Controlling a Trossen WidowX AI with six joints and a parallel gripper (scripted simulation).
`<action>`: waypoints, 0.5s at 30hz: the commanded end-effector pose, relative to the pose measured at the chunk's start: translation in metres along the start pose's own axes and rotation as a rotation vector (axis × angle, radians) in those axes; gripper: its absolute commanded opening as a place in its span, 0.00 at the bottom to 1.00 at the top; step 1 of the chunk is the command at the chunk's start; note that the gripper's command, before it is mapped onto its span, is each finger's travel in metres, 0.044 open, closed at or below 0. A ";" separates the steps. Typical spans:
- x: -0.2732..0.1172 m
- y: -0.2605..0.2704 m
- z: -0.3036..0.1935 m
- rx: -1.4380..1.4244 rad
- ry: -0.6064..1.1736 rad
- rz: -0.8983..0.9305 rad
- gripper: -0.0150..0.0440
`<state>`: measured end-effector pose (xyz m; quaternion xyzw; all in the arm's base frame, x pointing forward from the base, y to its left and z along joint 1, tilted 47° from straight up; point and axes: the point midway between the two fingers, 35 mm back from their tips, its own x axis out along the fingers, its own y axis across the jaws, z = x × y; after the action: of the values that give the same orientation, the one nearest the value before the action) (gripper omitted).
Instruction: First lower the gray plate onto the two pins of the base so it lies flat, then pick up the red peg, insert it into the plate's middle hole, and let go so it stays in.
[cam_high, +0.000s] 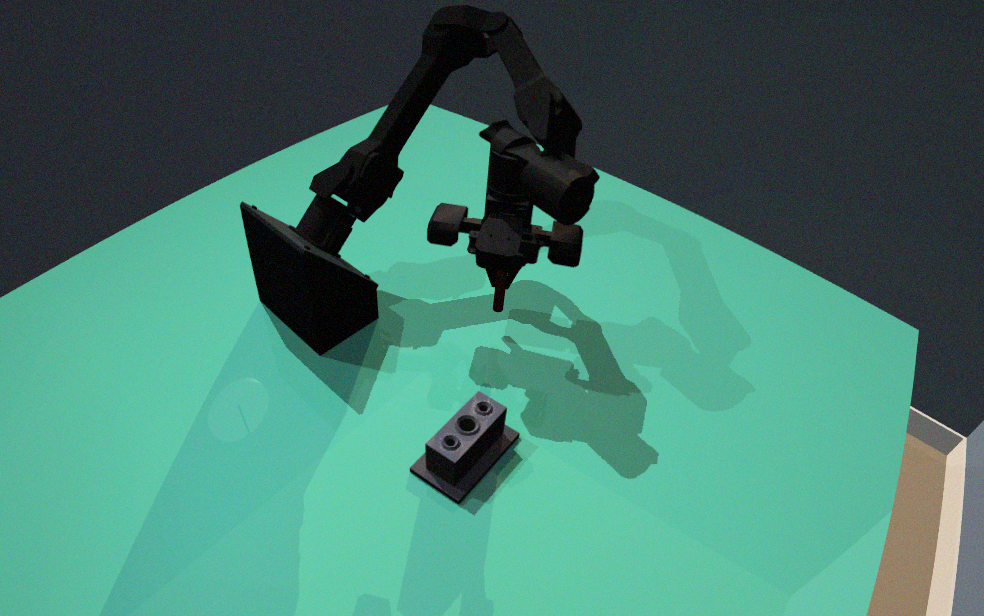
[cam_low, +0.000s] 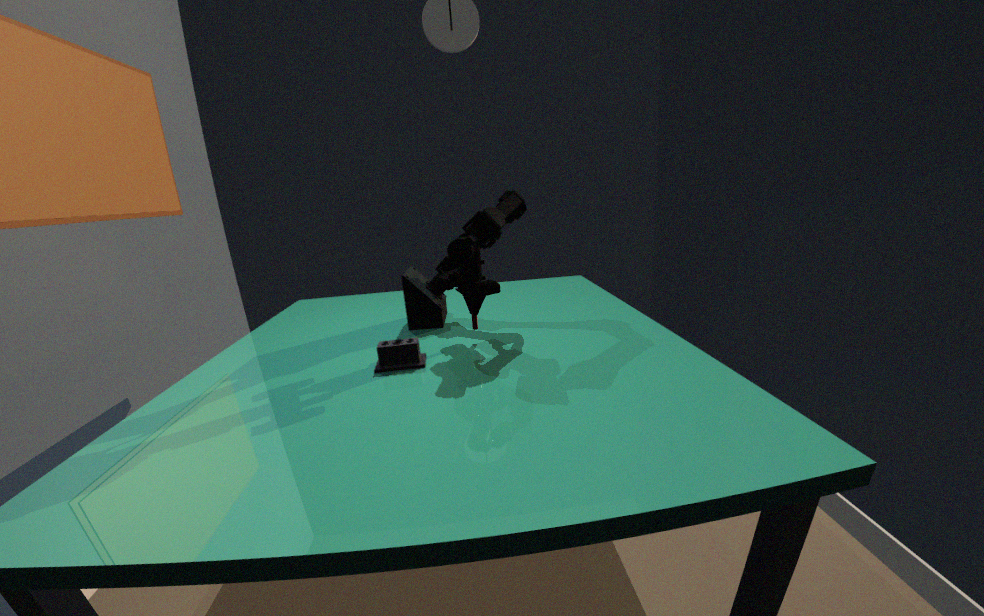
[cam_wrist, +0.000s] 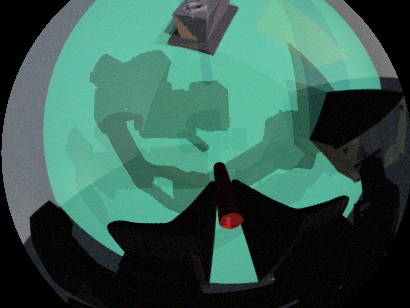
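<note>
From above, the black parallel-jaw tool (cam_high: 499, 279) is pinching the upper part of the short red cylindrical peg (cam_high: 498, 297), which hangs upright below the fingers and off the green bench (cam_high: 726, 464); gripping it high leaves the lower end free to enter a hole. The gray rectangular plate with three holes (cam_high: 464, 430) sits on the flat dark base (cam_high: 464, 472), well apart from the peg and nearer the camera, and looks level, so the plate step seems done. From the side, the tool (cam_low: 475, 308) hangs behind and to the right of the plate (cam_low: 397, 352), with the peg (cam_low: 475, 321) pointing straight down, a pose that suits a vertical insertion. Through the wrist camera, the peg (cam_wrist: 228, 205) runs away from the lens between the closed fingers, and the plate (cam_wrist: 203, 10) lies far ahead.
</note>
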<state>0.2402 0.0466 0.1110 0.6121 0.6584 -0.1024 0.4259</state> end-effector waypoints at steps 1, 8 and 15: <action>-0.012 0.000 0.002 -0.002 -0.005 -0.007 0.25; -0.034 0.001 0.003 -0.002 -0.003 -0.007 0.25; -0.035 0.004 0.009 0.001 -0.001 -0.001 0.25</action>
<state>0.2407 0.0185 0.1339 0.6123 0.6574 -0.1024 0.4272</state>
